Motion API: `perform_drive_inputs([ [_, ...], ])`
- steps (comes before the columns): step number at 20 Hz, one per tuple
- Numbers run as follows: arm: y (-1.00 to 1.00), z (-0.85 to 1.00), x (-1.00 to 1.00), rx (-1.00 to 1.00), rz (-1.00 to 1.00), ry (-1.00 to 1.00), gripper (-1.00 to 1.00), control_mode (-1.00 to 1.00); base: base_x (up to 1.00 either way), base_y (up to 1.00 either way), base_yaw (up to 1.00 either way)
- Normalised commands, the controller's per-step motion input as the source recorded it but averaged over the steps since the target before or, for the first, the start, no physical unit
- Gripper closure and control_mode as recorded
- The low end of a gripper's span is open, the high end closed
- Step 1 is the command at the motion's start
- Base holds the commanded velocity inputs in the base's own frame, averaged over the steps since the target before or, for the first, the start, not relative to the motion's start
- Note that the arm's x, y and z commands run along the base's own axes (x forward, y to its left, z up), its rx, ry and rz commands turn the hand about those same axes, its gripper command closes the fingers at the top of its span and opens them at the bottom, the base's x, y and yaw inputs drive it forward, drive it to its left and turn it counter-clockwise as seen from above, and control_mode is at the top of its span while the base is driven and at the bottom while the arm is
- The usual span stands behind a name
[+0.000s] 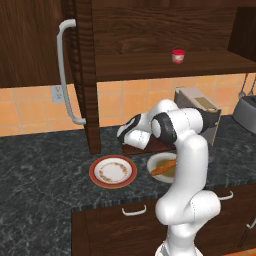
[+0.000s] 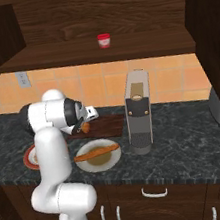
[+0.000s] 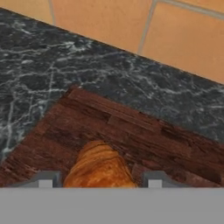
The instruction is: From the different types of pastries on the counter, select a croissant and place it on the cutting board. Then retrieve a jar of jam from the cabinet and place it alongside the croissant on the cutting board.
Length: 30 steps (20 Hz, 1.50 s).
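The golden-brown croissant (image 3: 99, 168) sits between my two fingertips, just over the near part of the dark reddish cutting board (image 3: 131, 127). In the right base view my gripper (image 2: 86, 124) reaches low over the board (image 2: 107, 126) with the croissant (image 2: 86, 127) at its tip, not yet shut on it. From the left base side, my forearm covers most of the board (image 1: 161, 145). The red-lidded jar of jam (image 1: 178, 56) stands on the open cabinet's shelf (image 1: 165, 67), well above and behind, and the right base view shows the jar (image 2: 103, 40) there too.
A long orange-brown stick pastry (image 2: 96, 152) lies on a cream plate (image 2: 110, 160) in front of the board. A red-rimmed plate (image 1: 113, 171) sits left of it. A coffee machine (image 2: 138, 110) stands right of the board. The cabinet door with its curved handle (image 1: 62, 75) hangs open at left.
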Motion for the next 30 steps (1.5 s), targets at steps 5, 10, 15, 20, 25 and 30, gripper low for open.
perform_drive_inputs([
  [5,-0.19,-0.26,0.00,0.01,-0.06,-0.04,-1.00,-1.00,0.00,0.00,0.00],
  [10,-0.13,0.07,0.00,0.04,-0.04,0.00,-1.00,-1.00,0.00,0.00,0.00],
  [15,0.00,0.30,0.00,0.00,-0.01,-0.05,-1.00,-1.00,0.00,0.00,0.00],
  [20,-0.02,0.97,-0.24,0.00,-0.08,-0.11,-1.00,-1.00,0.00,0.00,0.00],
  [25,-0.04,1.00,-0.50,0.04,-0.12,-0.09,-1.00,-1.00,0.00,0.00,0.00],
  [30,-0.09,1.00,-0.69,0.09,-0.05,-0.11,-1.00,-1.00,0.00,0.00,0.00],
])
